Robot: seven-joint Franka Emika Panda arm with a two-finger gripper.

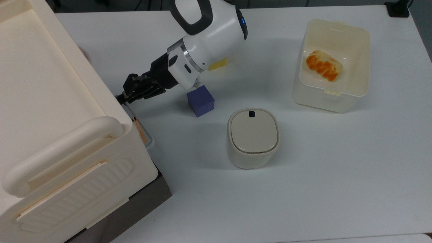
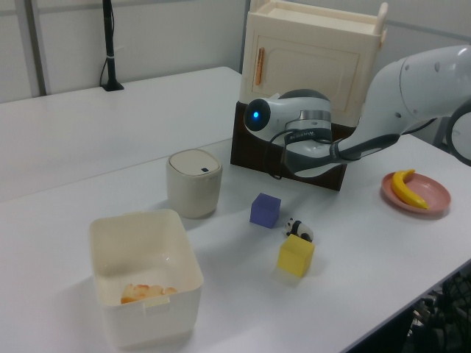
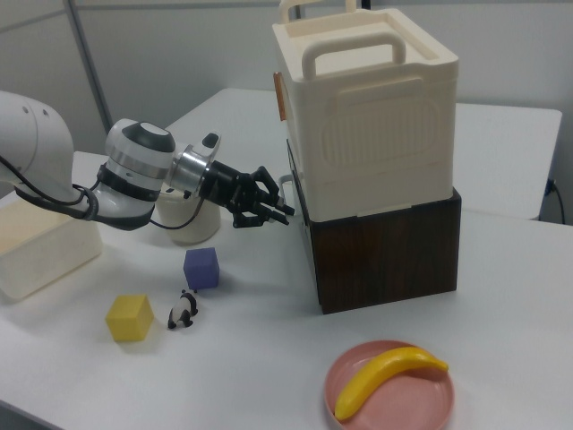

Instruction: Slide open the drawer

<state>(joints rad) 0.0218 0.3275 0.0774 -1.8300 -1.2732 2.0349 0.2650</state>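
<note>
Black two-finger gripper sat right at the front of the cream plastic cabinet, at the white wire loop handle of the drawer. The fingers were clamped on the handle.

The drawer with the dark brown front panel sat in the dark wood base under the cabinet; in the right view it looked flush, not pulled out.

On the white table: blue cube just beside the wrist, lidded cream round bin nearby, translucent cream tub well apart. In the right view: yellow cube, small panda figure, banana on pink plate.
</note>
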